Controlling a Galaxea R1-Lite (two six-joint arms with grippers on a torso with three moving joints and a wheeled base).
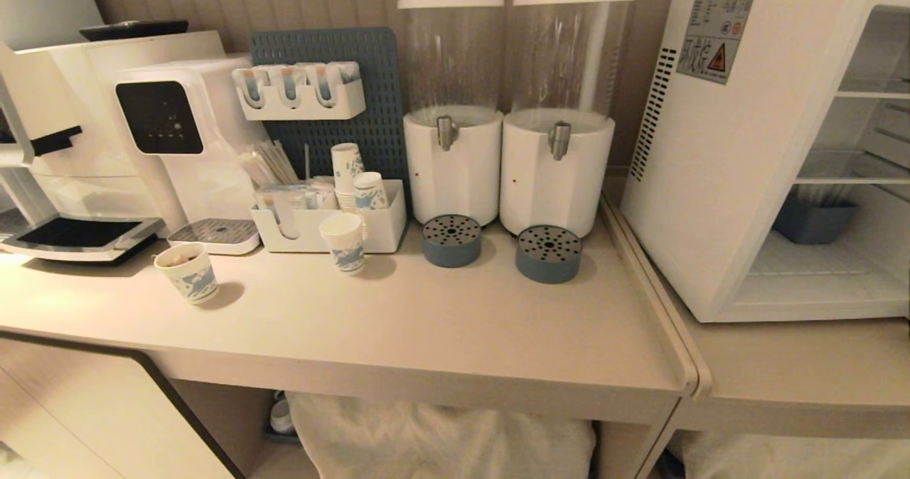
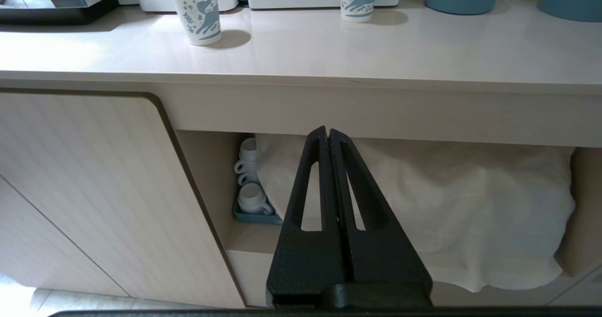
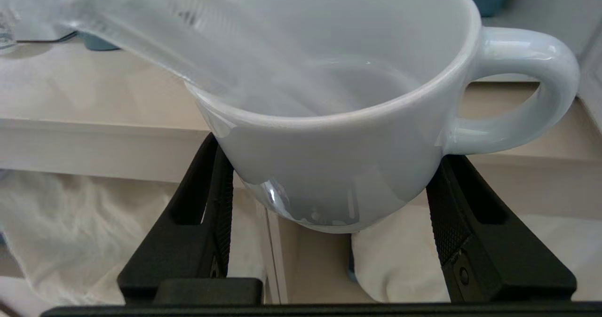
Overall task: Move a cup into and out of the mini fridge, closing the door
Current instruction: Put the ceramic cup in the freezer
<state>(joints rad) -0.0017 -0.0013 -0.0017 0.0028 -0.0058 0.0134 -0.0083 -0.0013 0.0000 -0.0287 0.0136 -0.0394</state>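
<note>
White ceramic cup (image 3: 338, 119) fills the centre of the right wrist view, upright, its loop handle reaching toward the right edge of the frame. The right gripper (image 3: 329, 204) has its two black fingers (image 3: 207, 223) spread wide and pressed against the cup's lower sides, so the jaws are gripping the cup. Behind it runs the pale counter edge, with white cloth below.

In the head view neither arm shows. The mini fridge (image 1: 711, 180) stands at the right of the frame on a lower counter, its inside with wire shelves (image 1: 853, 177) open to view; whether the door is there I cannot tell. Two drink dispensers (image 1: 498, 166) stand at centre, and two printed paper cups (image 1: 188, 273) sit on the countertop (image 1: 426, 330) at left.

The left gripper (image 2: 328, 136) sits low in the centre of the left wrist view, jaws closed together and holding nothing, in front of the shelf under the counter.
</note>
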